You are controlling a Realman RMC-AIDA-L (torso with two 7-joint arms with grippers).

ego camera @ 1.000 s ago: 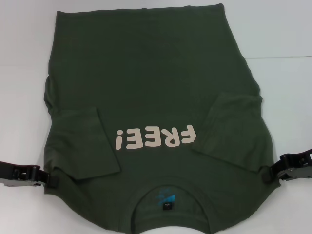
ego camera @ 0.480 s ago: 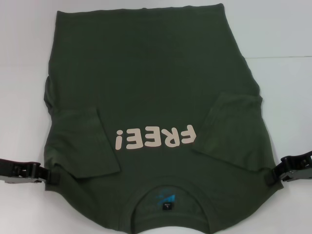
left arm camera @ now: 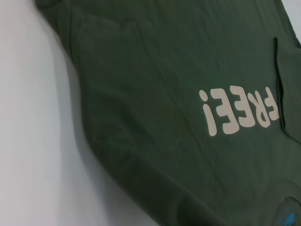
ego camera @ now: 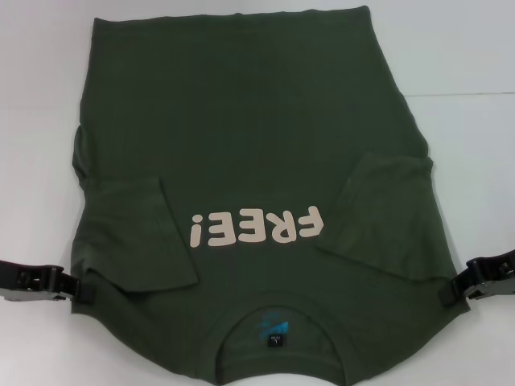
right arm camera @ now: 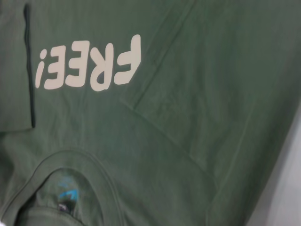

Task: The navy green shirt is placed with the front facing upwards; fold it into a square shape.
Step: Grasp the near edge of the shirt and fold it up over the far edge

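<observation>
Since a second ago both grippers have risen slightly, staying at the shirt's shoulder corners; the shirt itself has not shifted. The left gripper [ego camera: 80, 291] now sits low at the shirt's edge on the robot's left, level with the collar, and the right gripper [ego camera: 451, 293] mirrors it at the opposite edge. Both grippers' tips pinch cloth.

The shirt [ego camera: 249, 137] lies flat on the white table [ego camera: 32, 121], front up, collar [ego camera: 278, 310] nearest the robot and hem farthest. Both short sleeves are already folded inward over the chest, flanking the pink lettering [ego camera: 256, 227].

The fabric looks like soft, light cotton: limp, likely to drape and wrinkle rather than keep a shape, and prone to dragging on the table if pulled from one side only. The sensible holds would be the two shoulder corners beside the collar, taking every layer there, so both sides lift evenly toward the hem.
</observation>
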